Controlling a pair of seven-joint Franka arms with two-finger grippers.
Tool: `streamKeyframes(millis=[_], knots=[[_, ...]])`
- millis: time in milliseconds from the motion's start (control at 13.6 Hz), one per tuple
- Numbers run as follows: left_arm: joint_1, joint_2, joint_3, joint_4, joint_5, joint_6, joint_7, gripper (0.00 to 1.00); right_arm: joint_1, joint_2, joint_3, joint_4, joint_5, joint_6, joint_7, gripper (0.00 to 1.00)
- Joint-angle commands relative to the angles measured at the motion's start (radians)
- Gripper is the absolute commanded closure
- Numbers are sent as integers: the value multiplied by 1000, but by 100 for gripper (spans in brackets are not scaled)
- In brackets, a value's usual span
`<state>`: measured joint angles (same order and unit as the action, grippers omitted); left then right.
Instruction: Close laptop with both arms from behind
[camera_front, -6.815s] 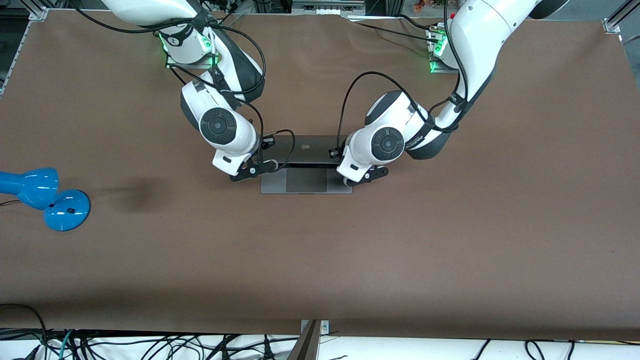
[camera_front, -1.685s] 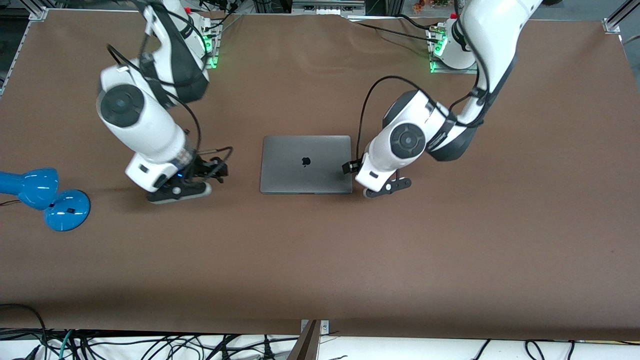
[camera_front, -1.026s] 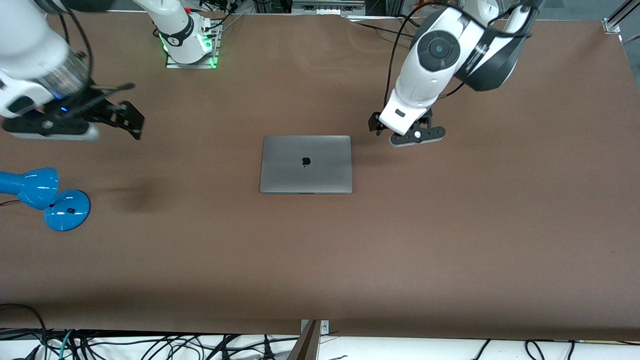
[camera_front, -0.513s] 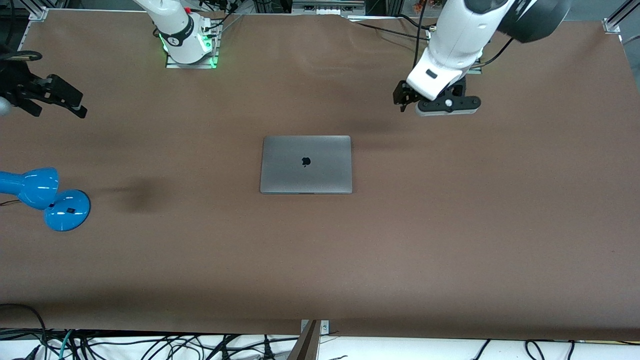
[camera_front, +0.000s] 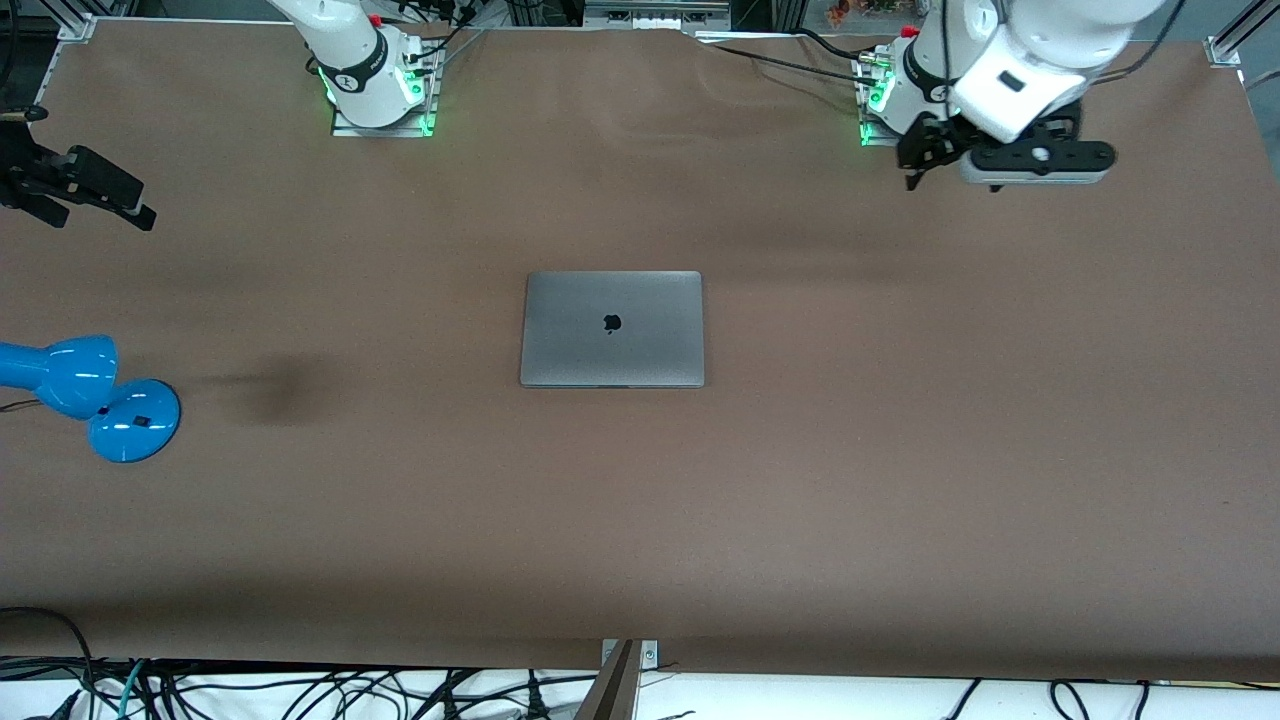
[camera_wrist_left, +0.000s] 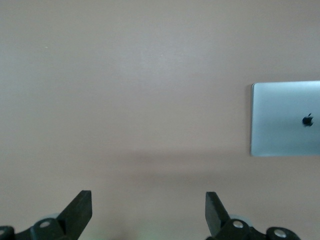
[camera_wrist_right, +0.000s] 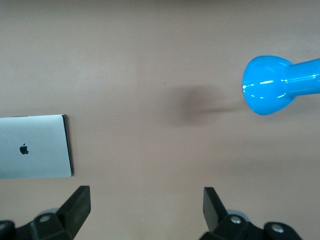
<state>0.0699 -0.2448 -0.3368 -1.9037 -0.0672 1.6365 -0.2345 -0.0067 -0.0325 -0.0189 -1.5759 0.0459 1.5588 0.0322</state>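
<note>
We are seeing the laptop (camera_front: 612, 328) lying shut at the frame's centre. Our left gripper (camera_front: 1035, 165) is hovering spread wide at upper right, our right gripper (camera_front: 70, 185) likewise at the upper-left edge, above the blue lamp (camera_front: 90, 398).

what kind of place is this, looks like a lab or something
Most likely a robotics lab: a bare brown table with arm bases bolted along one edge, loose cables hanging off it, and only a closed laptop and a blue lamp set out.
</note>
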Motion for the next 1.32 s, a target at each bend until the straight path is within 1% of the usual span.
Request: streamKeyframes(millis=[0,73,147,440,586,806,953,1026,1172,1246], knots=[[13,-25,77,15,-28,-47,128,0,-24,-6,7,-6,8,-6,-11,0],[13,-24,103,41,-28,-64,145,0,-24,-7,7,-6,3,-11,-12,0],[13,-18,114,58,-22,-67,146,0,-25,-7,7,-6,3,-14,-14,0],[18,1,117,63,-11,-69,147,0,-27,-7,7,-13,3,-31,-25,0],[18,41,116,100,-10,-95,143,0,-27,-6,7,-16,3,-49,-25,0],[25,107,116,190,15,-138,143,0,-27,-1,7,-16,2,-59,-25,0],[-5,128,128,222,44,-148,143,0,-27,0,7,-19,-7,-59,-25,0],[-49,128,162,226,49,-149,141,0,-27,0,10,-23,-26,-59,-23,0],[-163,130,281,227,50,-149,139,0,-27,0,16,-21,-52,-74,-25,0],[-188,136,309,229,50,-149,139,0,-27,0,16,-21,-52,-74,-25,0]])
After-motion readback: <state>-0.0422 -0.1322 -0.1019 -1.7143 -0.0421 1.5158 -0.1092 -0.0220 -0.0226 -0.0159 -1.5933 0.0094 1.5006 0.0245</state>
